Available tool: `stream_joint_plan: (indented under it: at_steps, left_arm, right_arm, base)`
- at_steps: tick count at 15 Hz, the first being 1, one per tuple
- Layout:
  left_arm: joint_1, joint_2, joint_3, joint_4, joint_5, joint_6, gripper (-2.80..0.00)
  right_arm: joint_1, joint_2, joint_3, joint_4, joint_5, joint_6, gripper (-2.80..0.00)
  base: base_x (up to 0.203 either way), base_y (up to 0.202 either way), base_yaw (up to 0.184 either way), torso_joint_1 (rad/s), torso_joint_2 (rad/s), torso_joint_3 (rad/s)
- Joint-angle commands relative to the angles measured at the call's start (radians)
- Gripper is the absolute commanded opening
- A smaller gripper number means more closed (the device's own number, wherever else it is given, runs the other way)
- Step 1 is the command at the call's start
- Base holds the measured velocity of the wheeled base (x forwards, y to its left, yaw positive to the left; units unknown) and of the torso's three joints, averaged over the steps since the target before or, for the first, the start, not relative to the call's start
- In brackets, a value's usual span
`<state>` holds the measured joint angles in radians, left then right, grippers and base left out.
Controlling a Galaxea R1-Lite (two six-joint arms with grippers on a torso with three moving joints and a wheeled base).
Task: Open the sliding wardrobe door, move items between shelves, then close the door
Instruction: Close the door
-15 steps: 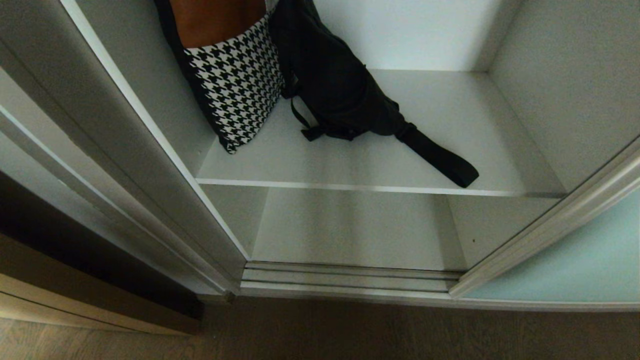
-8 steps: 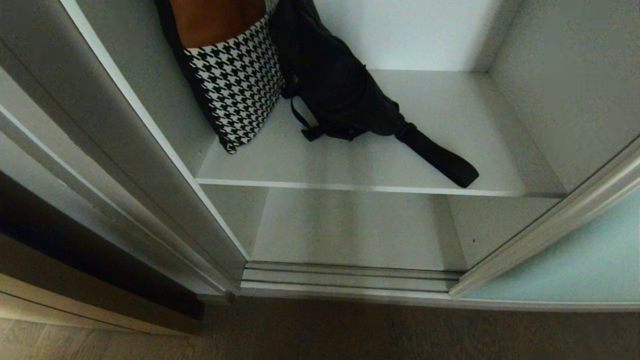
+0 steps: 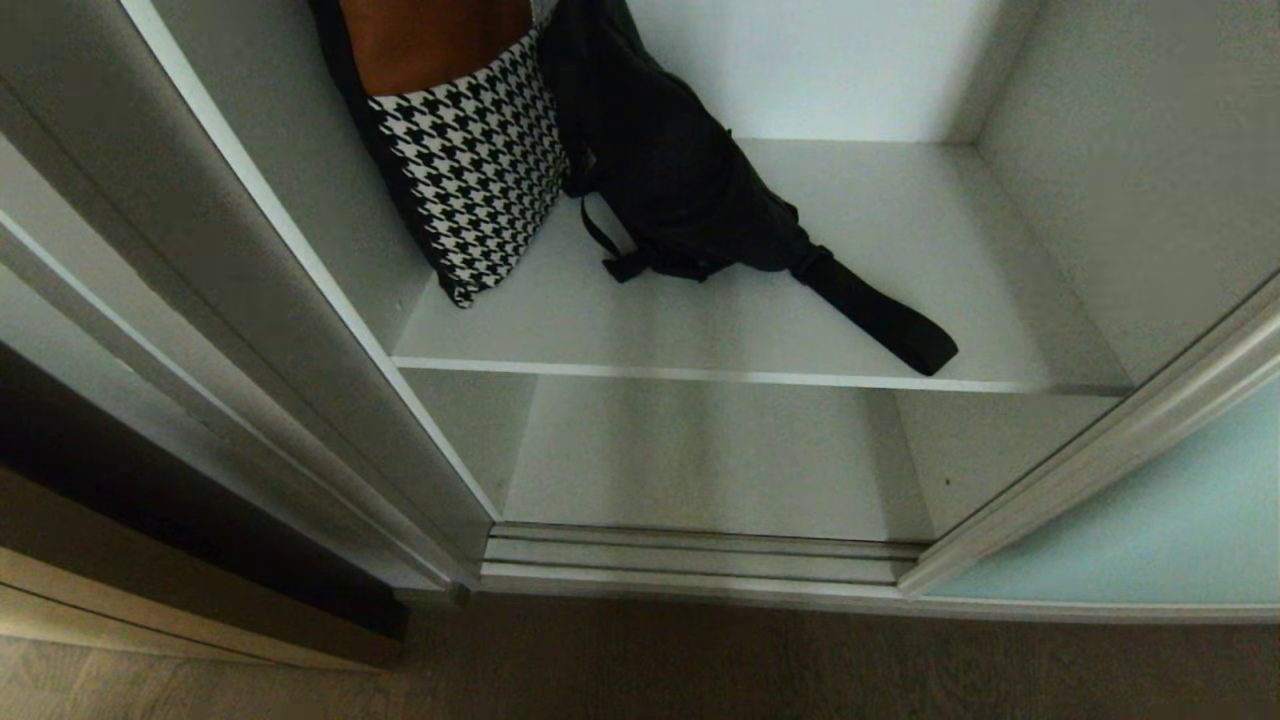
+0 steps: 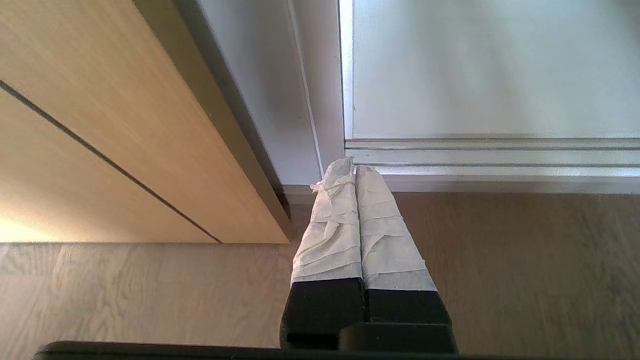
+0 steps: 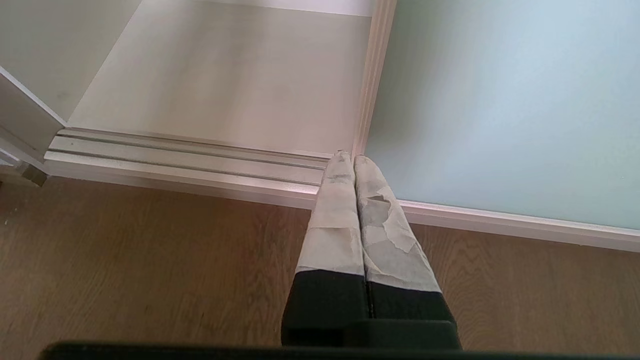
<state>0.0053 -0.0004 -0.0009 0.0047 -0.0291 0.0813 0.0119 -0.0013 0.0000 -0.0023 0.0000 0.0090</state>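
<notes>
The wardrobe stands open, its frosted pale blue-green sliding door [image 3: 1150,520] pushed to the right. On the upper white shelf [image 3: 720,330] a houndstooth bag [image 3: 470,170] leans at the left, and a black pouch bag [image 3: 680,190] lies beside it with its strap [image 3: 880,315] trailing toward the shelf's front edge. The lower shelf [image 3: 710,460] is bare. Neither arm shows in the head view. My left gripper [image 4: 354,167] hangs shut and empty over the wood floor near the track's left end. My right gripper [image 5: 350,159] is shut and empty, low by the door [image 5: 500,110] frame's bottom corner.
A ribbed silver floor track [image 3: 700,555] runs along the wardrobe's bottom. A tan wooden cabinet front [image 4: 100,140] stands left of the wardrobe. Wood floor [image 3: 700,670] lies in front. The wardrobe's white left side panel [image 3: 250,300] borders the opening.
</notes>
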Motion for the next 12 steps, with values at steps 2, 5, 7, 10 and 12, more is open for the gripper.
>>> stream_joint_plan:
  at_steps: [2,5,7,10,12]
  left_arm:
    - [-0.001,0.003,0.001,0.000,0.000,0.000,-2.80]
    - [0.001,0.003,0.001,0.000,0.000,0.000,-2.80]
    - [0.001,0.003,0.001,0.000,0.000,0.000,-2.80]
    - [0.001,0.003,0.001,-0.001,0.000,0.000,-2.80]
    - [0.001,0.002,0.001,0.000,0.000,0.000,-2.80]
  right_arm:
    - [0.000,0.000,0.000,-0.001,0.000,0.000,-2.80]
    - [0.000,0.000,0.000,-0.001,0.000,0.000,-2.80]
    - [0.000,0.000,0.000,-0.001,0.000,0.000,-2.80]
    - [0.000,0.000,0.000,-0.001,0.000,0.000,-2.80]
    - [0.000,-0.002,0.000,0.002,0.000,-0.004,-2.80]
  base:
    - [0.000,0.000,0.000,0.000,0.00,0.000]
    - [0.000,0.000,0.000,0.000,0.00,0.000]
    - [0.000,0.000,0.000,0.000,0.00,0.000]
    - [0.000,0.000,0.000,0.000,0.00,0.000]
    - [0.000,0.000,0.000,0.000,0.00,0.000]
